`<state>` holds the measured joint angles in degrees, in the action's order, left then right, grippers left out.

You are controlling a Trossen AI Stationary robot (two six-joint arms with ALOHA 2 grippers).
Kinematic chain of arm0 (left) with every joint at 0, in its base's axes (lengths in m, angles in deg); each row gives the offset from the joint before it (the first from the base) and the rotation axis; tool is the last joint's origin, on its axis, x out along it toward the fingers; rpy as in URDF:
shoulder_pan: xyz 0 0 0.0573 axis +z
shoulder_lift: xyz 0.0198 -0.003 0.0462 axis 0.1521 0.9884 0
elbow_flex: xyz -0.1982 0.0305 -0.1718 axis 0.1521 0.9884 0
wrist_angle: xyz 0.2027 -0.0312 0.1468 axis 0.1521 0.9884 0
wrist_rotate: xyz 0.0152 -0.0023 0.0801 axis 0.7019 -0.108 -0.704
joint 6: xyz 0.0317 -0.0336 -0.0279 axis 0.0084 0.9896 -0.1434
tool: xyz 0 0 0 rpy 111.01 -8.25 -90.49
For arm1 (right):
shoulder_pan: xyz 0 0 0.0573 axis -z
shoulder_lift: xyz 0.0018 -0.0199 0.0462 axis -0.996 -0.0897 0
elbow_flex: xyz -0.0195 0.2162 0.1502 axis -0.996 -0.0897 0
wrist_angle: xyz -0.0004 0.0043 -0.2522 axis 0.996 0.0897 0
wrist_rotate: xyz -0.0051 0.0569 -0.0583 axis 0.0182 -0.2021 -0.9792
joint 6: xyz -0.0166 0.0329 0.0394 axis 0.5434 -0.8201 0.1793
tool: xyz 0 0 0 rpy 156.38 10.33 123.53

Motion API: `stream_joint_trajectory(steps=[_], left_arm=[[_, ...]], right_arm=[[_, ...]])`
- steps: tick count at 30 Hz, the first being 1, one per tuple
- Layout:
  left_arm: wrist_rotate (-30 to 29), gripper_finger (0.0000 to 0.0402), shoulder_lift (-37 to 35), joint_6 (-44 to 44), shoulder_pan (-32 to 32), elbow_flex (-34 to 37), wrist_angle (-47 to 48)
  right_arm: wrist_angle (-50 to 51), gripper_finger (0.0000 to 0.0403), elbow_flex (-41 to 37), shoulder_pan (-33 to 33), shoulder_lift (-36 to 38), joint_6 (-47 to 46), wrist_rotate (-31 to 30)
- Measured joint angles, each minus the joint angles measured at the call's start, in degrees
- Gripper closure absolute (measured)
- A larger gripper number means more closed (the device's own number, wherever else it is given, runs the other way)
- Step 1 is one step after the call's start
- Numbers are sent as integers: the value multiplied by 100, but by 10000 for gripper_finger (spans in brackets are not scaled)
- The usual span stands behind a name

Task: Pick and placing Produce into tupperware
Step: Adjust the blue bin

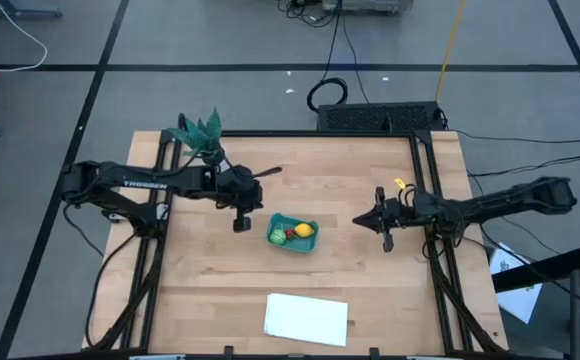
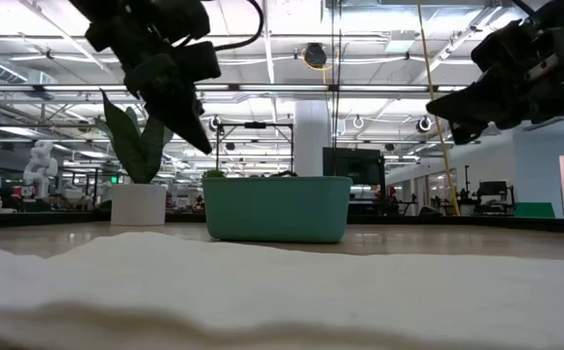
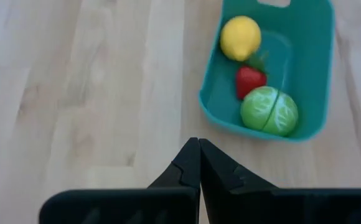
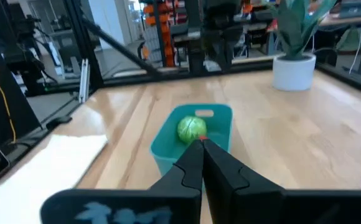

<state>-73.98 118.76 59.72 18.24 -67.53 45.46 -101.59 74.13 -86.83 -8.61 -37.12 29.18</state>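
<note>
On wooden table: white sheet, potted plant; workshop behind.

Place: a robotics lab or test hall, open and industrial rather than a home.
Counter: a light wooden counter set in a black metal frame, with two dark robot arms mounted at its sides.
Floor: grey, marked with dark taped lines, with loose cables trailing across it to the rig.
Ceiling: the low view shows exposed beams, pipes and long strip lights high overhead.
Background: more black frames, screens and equipment racks stand beyond the counter, and a white robot-like figure stands far off.
Decoration: one potted plant in a white pot.
</note>
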Motion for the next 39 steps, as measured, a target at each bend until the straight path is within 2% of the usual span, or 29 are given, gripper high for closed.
stream_joint_trajectory(steps=[7,11,23,28,32,39], left_arm=[[-8,401,-52,187,3,560,-628],[-7,401,-50,307,-14,838,-932],[-18,401,-50,571,-286,894,-1027],[-38,401,7,702,-348,894,-1004],[-149,401,7,759,-457,900,-1011],[-154,401,7,940,-574,1224,-1496]], right_arm=[[-658,403,18,4,-631,-2,-140],[-643,403,260,0,-957,-19,-138],[-702,403,912,-328,-2351,-109,-129],[-802,403,973,-568,-2782,-324,-184],[-929,403,973,-737,-3056,-449,-455],[-1211,403,973,-789,-3499,-635,-599]])
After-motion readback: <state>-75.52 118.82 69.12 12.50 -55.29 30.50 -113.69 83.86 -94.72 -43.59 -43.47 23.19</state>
